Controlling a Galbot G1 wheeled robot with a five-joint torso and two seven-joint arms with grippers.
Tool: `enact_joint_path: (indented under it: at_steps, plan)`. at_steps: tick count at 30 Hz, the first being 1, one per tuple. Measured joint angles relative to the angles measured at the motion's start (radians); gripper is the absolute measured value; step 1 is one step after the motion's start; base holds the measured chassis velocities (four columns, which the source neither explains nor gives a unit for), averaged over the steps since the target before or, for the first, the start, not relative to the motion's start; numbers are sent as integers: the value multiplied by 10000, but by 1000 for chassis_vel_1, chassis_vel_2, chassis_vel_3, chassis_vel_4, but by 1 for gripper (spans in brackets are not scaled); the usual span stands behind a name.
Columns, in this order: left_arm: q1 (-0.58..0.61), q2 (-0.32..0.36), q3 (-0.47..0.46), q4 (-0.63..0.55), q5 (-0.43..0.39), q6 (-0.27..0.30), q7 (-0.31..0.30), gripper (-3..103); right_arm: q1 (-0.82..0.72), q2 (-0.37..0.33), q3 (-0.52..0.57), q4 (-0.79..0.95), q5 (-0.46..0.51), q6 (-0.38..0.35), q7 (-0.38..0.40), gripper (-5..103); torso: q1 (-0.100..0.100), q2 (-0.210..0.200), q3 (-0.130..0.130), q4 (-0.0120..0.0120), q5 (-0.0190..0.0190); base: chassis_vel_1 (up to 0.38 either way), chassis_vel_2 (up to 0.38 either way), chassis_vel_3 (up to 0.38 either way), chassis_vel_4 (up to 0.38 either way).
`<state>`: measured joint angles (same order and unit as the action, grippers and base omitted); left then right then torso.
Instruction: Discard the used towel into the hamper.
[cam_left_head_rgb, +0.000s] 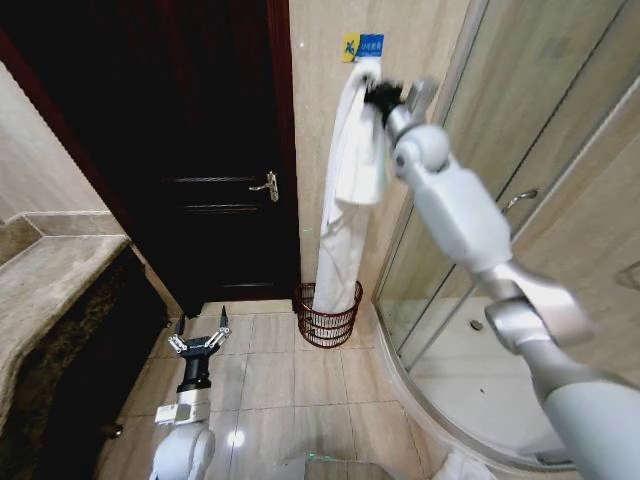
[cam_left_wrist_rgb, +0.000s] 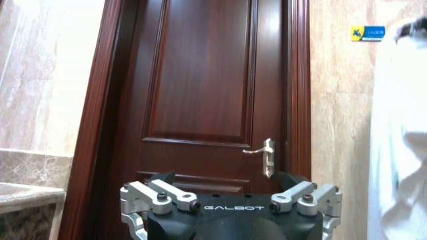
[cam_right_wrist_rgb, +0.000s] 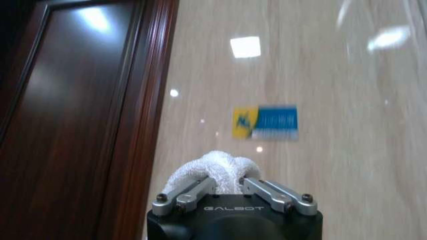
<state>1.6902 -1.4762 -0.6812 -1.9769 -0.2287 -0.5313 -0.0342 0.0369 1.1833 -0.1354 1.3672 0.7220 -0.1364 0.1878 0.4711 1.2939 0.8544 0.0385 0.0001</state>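
Our right gripper (cam_left_head_rgb: 383, 97) is clamped on the towel (cam_left_head_rgb: 345, 200), held high; its tail hangs into the hamper (cam_left_head_rgb: 327, 317). Our left gripper (cam_left_head_rgb: 199, 341) sits low, fingers spread, empty.

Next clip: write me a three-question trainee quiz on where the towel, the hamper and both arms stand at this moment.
1. True or false: the towel already lies wholly inside the hamper.
2. Which end effector grips the towel? A) left B) right C) neither
3. Fill in: the left end effector hangs low over the floor with its fingers ____.

Key
1. False. The towel hangs from high up by the wall sign, with its lower end reaching down into the hamper.
2. B. The right end effector is raised and shut on the towel's top.
3. open
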Motion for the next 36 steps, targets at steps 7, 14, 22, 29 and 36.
enact_joint_path:
  at_steps: [7, 14, 22, 29, 36]
  plan:
    - [96, -208, 3, 10, 135, -50, -14, 100, -1619, -225, 381, 674, -258, 86, 166, 4, 0, 0, 0, -2, 2, 0, 0, 0, 0]
    - [200, -334, 109, 90, 399, -164, -2, 100, -2984, -232, 892, 1028, -453, 269, 378, 4, -18, -34, -22, -3, 2, 0, 0, 0, 0]
    - [265, -319, 124, 123, 511, -294, 75, 100, -3390, 68, 1029, 969, -753, 346, 349, 4, -177, -384, -209, -3, 0, 0, 0, 0, 0]
    - [338, -325, 137, 261, 540, -472, 81, 100, -3350, 312, 817, 862, -795, 233, 570, 4, -387, -846, -458, -2, -2, 0, 0, 0, 0]
    - [295, -306, 129, 277, 576, -477, 92, 100, -3135, 562, 672, 336, -499, -171, 624, 4, -574, -1256, -682, -6, -1, 0, 0, 0, 0]
